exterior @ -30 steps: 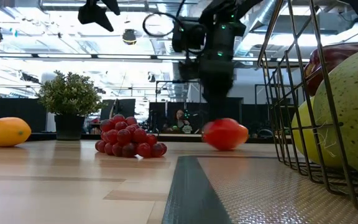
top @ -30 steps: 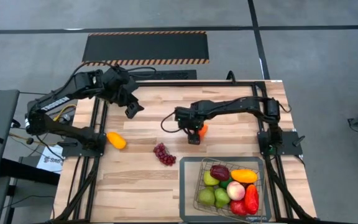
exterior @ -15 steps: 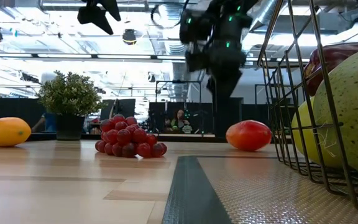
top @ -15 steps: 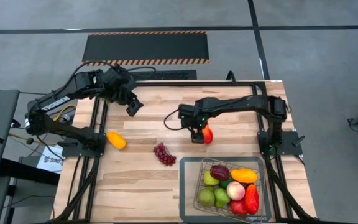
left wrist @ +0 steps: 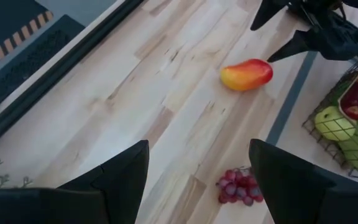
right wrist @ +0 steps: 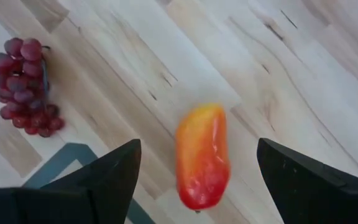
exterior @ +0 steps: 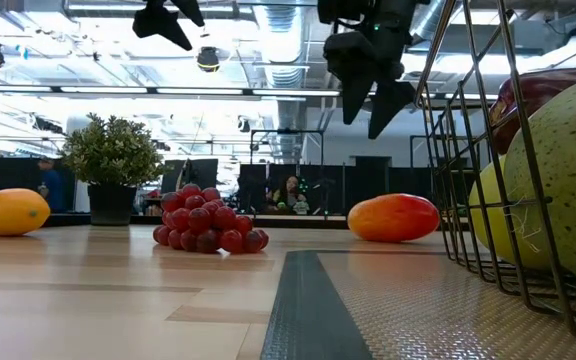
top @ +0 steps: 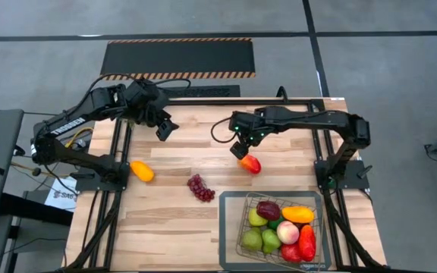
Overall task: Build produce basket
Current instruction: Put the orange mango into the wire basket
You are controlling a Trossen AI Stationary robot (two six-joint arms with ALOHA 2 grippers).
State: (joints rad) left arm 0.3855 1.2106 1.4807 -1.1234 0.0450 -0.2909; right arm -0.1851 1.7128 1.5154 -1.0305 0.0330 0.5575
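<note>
Right gripper hangs spread wide over the red-orange mango lying mid-table, not touching. Left gripper, also spread, sits up near the far-left corner.

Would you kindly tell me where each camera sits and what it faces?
High: overhead, straight down on both arms, basket.
Low: table height, level across; right gripper above mango.
Left wrist: past open left gripper onto tabletop.
Right wrist: down between open fingers.
All four share mango and grapes.
</note>
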